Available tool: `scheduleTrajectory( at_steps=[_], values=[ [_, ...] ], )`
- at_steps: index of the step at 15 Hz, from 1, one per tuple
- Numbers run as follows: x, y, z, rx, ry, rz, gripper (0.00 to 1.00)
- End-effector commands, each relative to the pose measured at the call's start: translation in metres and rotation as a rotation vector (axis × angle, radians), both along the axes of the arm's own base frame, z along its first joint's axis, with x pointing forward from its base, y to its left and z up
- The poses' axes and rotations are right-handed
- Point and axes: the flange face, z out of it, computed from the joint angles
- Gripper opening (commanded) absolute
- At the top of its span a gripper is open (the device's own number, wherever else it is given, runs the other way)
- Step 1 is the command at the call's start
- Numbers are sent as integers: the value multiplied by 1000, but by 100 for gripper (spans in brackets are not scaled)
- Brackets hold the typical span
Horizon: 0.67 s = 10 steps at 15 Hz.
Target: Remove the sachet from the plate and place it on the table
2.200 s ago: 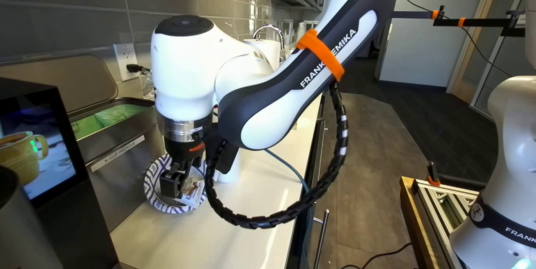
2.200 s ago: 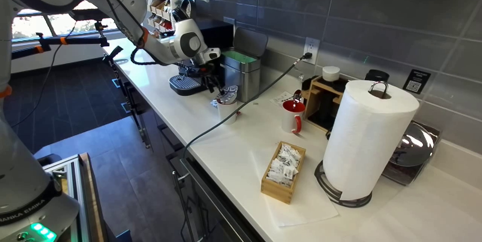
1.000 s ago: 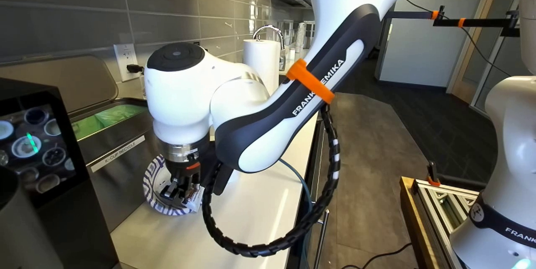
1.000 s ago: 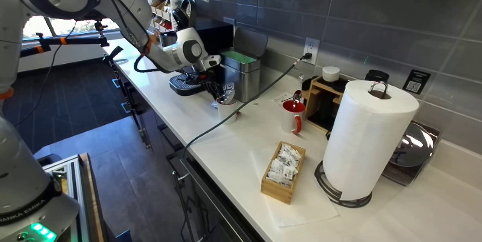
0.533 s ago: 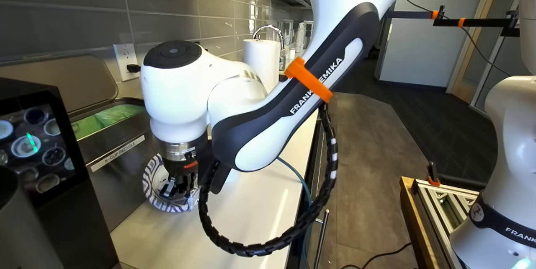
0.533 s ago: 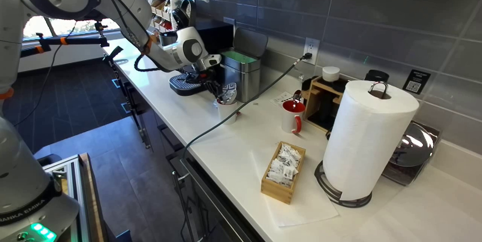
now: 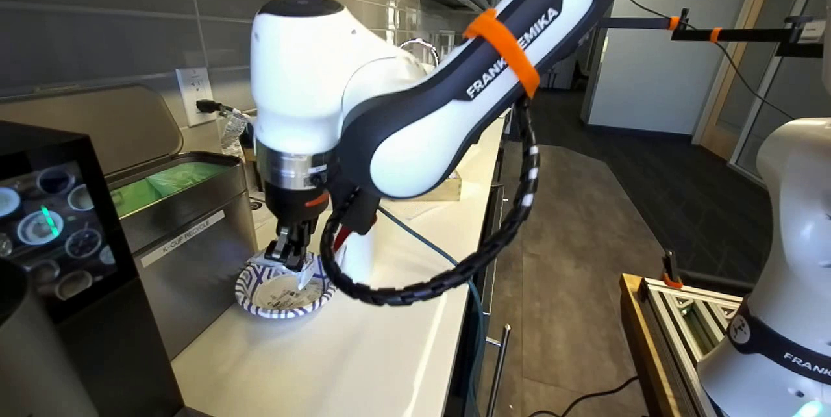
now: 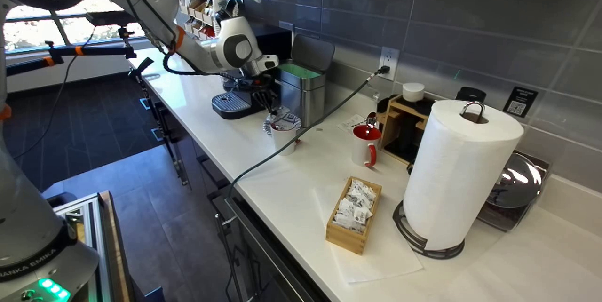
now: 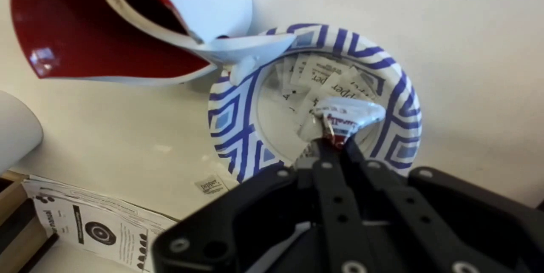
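Observation:
The gripper (image 9: 338, 142) is shut on a white sachet with red print (image 9: 350, 113), pinched at its red end and fanned out beyond the fingertips. In the wrist view the sachet hangs over the round plate (image 9: 407, 111) with its blue-and-white rim. Several pepper packets (image 9: 321, 73) lie in the plate's pale centre. An exterior view has the gripper (image 7: 293, 265) above the back part of the plate (image 7: 279, 312), a pale corner of the sachet (image 7: 306, 276) showing under it. The plate rests on the off-white table (image 7: 324, 358).
A white mug, red inside (image 9: 80, 39), stands close beside the plate. A loose pepper packet (image 9: 211, 184) lies on the table. Around stand a metal bin (image 8: 314, 99), a coffee machine (image 8: 233, 104), a red-handled mug (image 8: 362, 151) and a wooden packet box (image 8: 345, 238). A cable (image 8: 329, 113) crosses the counter.
My gripper has closed on the sachet and risen, lifting it above the plate's centre. The plate, tilted half a second ago, now sits flatter.

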Motion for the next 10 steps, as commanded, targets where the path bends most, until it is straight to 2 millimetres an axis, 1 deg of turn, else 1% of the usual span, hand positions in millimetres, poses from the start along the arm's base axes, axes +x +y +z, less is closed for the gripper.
scheduleTrajectory(
  at_steps=[1, 3, 6, 8, 10],
  values=[
    [-34, -23, 36, 92, 4, 128, 1],
    [-43, -38, 54, 133, -2, 148, 1],
    [-52, -78, 70, 109, -12, 35, 2],
    [-60, -107, 74, 115, -17, -25, 2],
    [-64, -145, 72, 78, -46, -150, 2]
  ],
)
